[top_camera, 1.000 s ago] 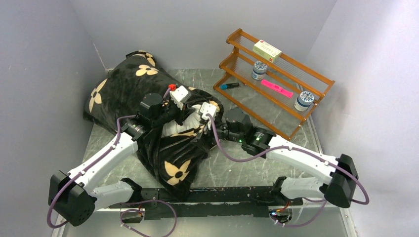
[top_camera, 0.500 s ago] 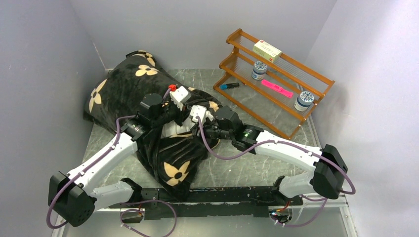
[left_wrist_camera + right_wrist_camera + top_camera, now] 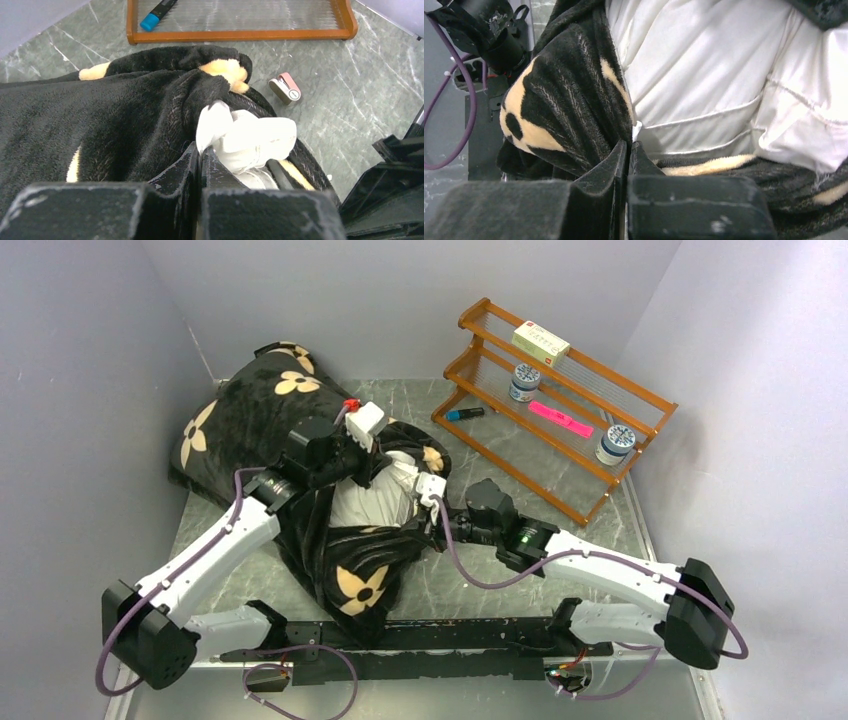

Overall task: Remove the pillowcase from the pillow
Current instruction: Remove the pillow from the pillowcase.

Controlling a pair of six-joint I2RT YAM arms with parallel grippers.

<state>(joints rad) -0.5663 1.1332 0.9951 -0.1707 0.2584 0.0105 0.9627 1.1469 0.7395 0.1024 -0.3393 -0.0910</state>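
Since one second ago the right arm has drawn back toward the lower right of the top view. The right gripper (image 3: pixel 628 147), which stood wide then, is now pressed shut on a fold of the pillowcase (image 3: pixel 250 420) at its open edge. More white of the pillow (image 3: pixel 365 505) shows in the middle of the top view than before.

The left gripper (image 3: pixel 201 155) is also closed. In its wrist view a bunch of white pillow cloth rises straight from the tips, so we judge that it pinches the pillow there.

The pillowcase lies on the table (image 3: pixel 415 395) in the left half of the top view. Most of the pillow is inside it, and only one end comes out at the centre.

We expect the plush to be light, limp and a little stretchy, and its nap should give the pads a good hold. The pillow looks soft and plump with a smoother skin, so it may slip or only squash.

We think the best hold on the case is the hem of the opening, black layer only. The best hold on the pillow is the stitched edge of the bare end.
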